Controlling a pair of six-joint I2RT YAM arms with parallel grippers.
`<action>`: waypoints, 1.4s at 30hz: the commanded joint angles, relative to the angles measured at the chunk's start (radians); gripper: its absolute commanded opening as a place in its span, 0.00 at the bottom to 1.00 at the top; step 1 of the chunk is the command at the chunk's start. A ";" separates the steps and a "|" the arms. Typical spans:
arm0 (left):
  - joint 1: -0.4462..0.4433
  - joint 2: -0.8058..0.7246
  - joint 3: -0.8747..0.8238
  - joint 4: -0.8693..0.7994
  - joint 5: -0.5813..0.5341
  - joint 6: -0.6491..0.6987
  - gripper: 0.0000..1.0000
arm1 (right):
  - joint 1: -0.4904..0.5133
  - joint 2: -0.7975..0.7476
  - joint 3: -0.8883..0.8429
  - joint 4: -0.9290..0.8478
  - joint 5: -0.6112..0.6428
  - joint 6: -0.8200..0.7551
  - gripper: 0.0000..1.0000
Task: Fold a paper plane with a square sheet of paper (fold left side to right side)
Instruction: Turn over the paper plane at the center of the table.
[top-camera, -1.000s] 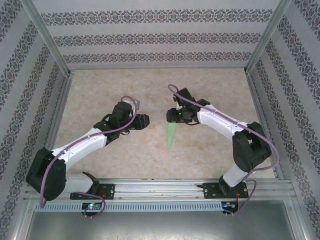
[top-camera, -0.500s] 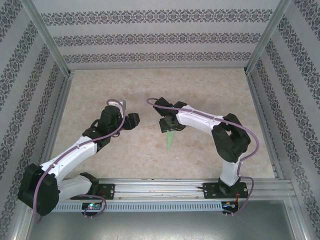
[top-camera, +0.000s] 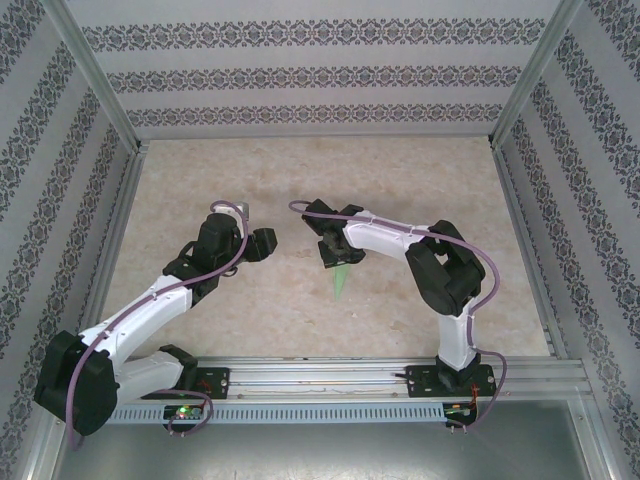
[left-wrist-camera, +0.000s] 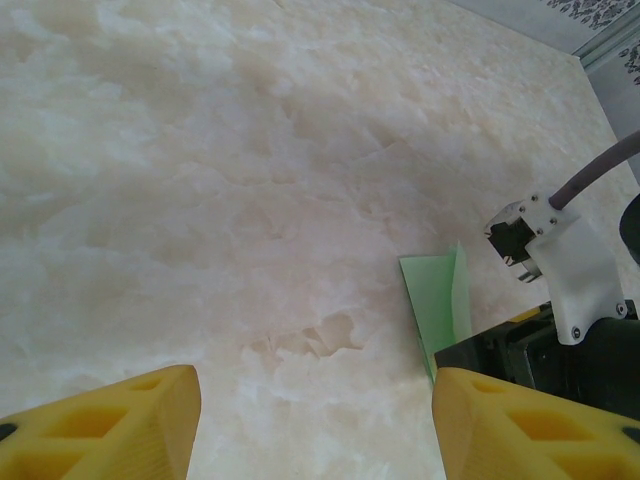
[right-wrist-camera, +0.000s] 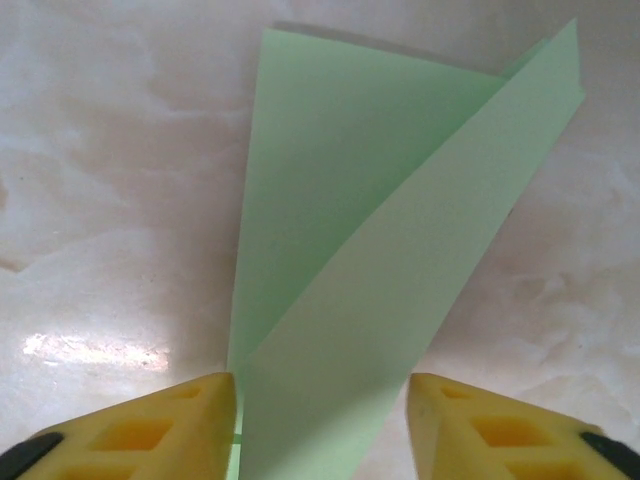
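The square sheet of paper lies folded as a narrow light green paper plane (top-camera: 340, 281) on the marble table, its tip toward the arms' bases. In the right wrist view the paper plane (right-wrist-camera: 370, 250) has one flap lifted and slanting. My right gripper (top-camera: 335, 255) hangs over its wide far end, open. The paper runs between the yellow fingertips (right-wrist-camera: 190, 420): the left one touches its edge, the right one stands apart. My left gripper (top-camera: 268, 243) is open a little to the left with nothing between its fingers (left-wrist-camera: 120, 425). Its camera catches the paper plane (left-wrist-camera: 437, 305) at right.
The table (top-camera: 250, 180) is a pale marble surface boxed in by patterned walls with metal posts. A metal rail (top-camera: 320, 375) runs along the near edge where both arm bases are bolted. The right arm's black wrist (left-wrist-camera: 560, 350) sits close to the left gripper's right finger.
My right gripper has moved left and toward the near edge, onto the paper's wide end, and its jaws have narrowed. My left gripper has drawn back to the left and opened.
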 joint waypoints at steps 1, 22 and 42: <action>0.018 -0.014 0.001 0.000 0.004 0.004 0.63 | 0.004 0.012 0.003 -0.008 0.018 0.017 0.43; 0.053 -0.035 0.024 0.021 0.046 -0.032 0.72 | -0.023 -0.221 -0.135 0.114 0.023 -0.015 0.00; 0.112 -0.112 0.044 -0.037 0.068 -0.017 0.80 | -0.300 -0.763 -0.462 0.672 -0.614 0.077 0.00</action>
